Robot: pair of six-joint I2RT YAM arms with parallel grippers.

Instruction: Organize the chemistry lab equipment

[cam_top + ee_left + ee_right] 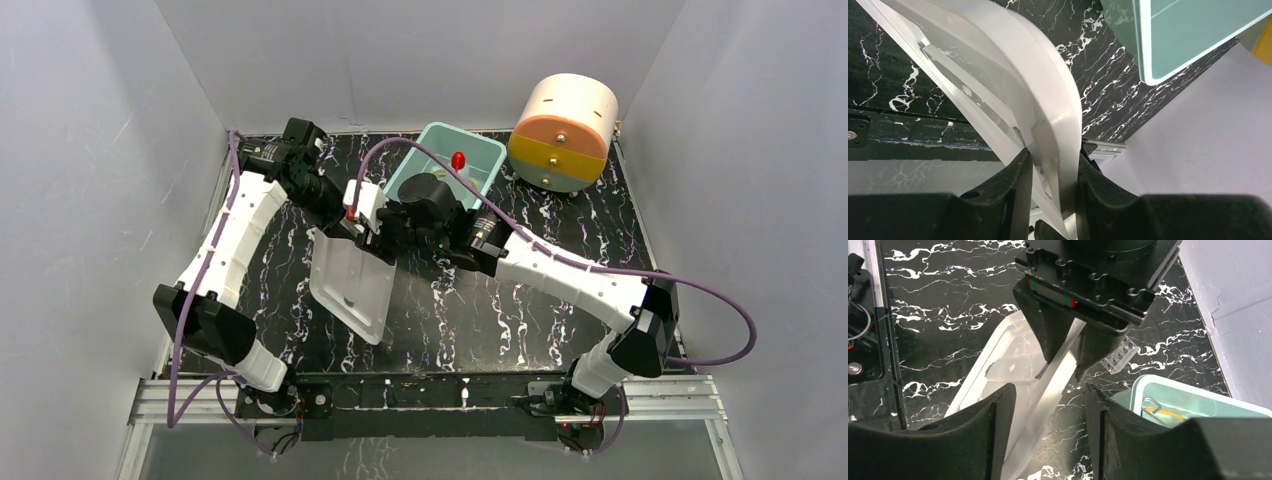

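Left wrist view: translucent white plastic lid [1013, 75], its rim clamped in my left gripper [1052, 160], tilted above the black marbled table [480, 310]. Its long axis slopes toward the arm bases. Beyond it is the teal plastic bin [1198, 391] with the clear red-nozzled wash bottle [459, 165]. My right gripper [1048, 390] straddles the lid's edge, jaws apart. The left arm carries it.

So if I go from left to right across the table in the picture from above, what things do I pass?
left arm → clear plastic tray → green bin → round cream and orange drum
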